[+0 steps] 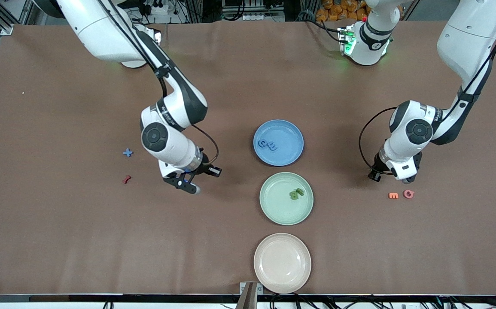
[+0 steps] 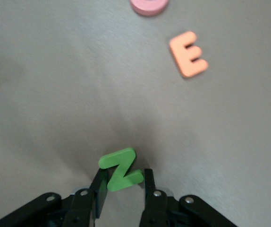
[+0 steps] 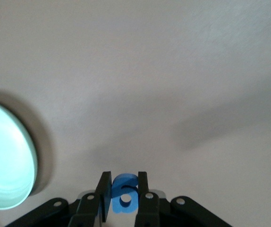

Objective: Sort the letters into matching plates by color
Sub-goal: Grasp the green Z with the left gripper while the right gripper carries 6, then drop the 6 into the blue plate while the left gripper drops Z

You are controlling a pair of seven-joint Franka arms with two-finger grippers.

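Three plates stand in a row mid-table: blue [image 1: 290, 133] farthest from the front camera, mint green [image 1: 275, 206] in the middle, beige-pink [image 1: 282, 262] nearest. Blue letters [image 1: 268, 146] lie in the blue plate and green letters [image 1: 296, 194] in the green one. My right gripper [image 1: 189, 186] [image 3: 124, 187] is shut on a blue 6 [image 3: 125, 195], over bare table beside the green plate [image 3: 8, 142]. My left gripper [image 1: 391, 175] [image 2: 124, 182] is down at the table, with its fingers against both sides of a green Z [image 2: 120, 169]. The hand hides the Z in the front view.
An orange E [image 1: 393, 195] [image 2: 188, 54] and a pink letter [image 1: 409, 194] [image 2: 148, 5] lie just beside the left gripper, nearer the front camera. A blue plus [image 1: 127, 152] and a red letter [image 1: 126, 179] lie toward the right arm's end of the table.
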